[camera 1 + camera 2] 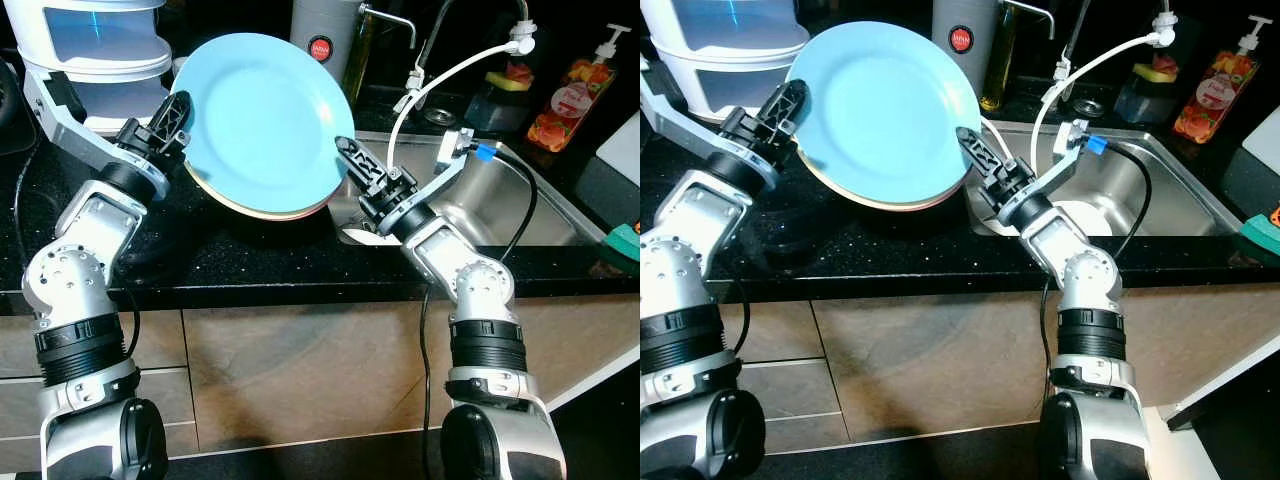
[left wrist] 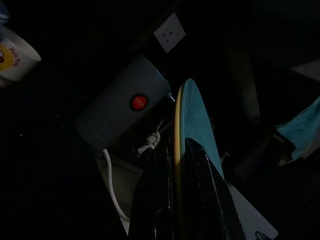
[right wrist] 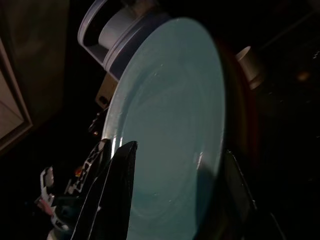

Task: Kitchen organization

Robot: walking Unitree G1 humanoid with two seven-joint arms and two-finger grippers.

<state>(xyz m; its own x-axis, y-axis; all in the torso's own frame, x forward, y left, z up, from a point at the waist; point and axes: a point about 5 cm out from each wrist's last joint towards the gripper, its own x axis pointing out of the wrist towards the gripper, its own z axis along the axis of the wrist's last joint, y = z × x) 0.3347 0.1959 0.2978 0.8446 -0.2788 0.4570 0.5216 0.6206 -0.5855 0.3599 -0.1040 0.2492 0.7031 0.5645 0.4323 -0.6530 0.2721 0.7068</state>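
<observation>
Both arms hold a small stack of round plates tilted up over the black speckled stone counter (image 1: 250, 255), so the step in hand looks like carrying the stack between stations in the kitchen tidy-up, though the pictures do not say where it is bound. The front of the stack is a smooth, glossy pale-blue plate (image 1: 262, 120) with a shallow well and a raised rim; behind it a cream or yellowish plate (image 1: 265, 212) shows as a thin crescent along the lower edge. The left gripper (image 1: 172, 118) pinches the stack's left rim, and the left wrist view shows the blue and yellow edges running between its two black fingers (image 2: 200, 200), one on each face. The right gripper (image 1: 352, 160) meets the stack's right rim; in the right wrist view its fingers stand spread on either side of the plate edge, one across the blue face, and I cannot tell how firmly they bear on it. The stack hangs just left of the brushed stainless steel sink (image 1: 520, 205), in front of a grey cylindrical appliance with a red button (image 1: 322, 35), with a white rounded plastic container (image 1: 95, 50) at the back left. A white hose (image 1: 450, 70) arcs over the sink, and an orange-labelled pump bottle (image 1: 575, 95) stands behind it. The next move likely calls for keeping both grips level and moving together, since glazed plates can slide against each other when tipped.
</observation>
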